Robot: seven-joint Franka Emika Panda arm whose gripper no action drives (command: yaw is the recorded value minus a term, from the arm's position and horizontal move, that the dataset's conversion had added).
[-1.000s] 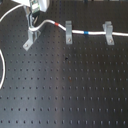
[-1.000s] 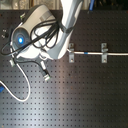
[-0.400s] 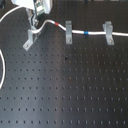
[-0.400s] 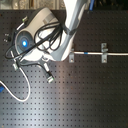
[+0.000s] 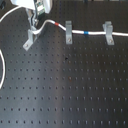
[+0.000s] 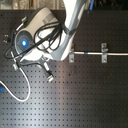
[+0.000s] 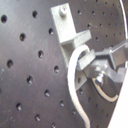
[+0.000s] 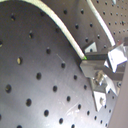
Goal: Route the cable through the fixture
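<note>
No text I can read from here — no labels, brands, numbers or signs on the black perforated board [image 5: 70, 90], on the grey clips [image 5: 68, 32], on the cable [image 5: 95, 33] — all views too coarse.

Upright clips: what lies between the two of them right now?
In the first exterior view, only the cable spans between the two upright clips, its blue band midway, over bare perforated board.

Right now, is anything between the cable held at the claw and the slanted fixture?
Nothing visible. In the first exterior view the claw's fingertips are right at the fixture; only bare perforated board surrounds them.
</note>
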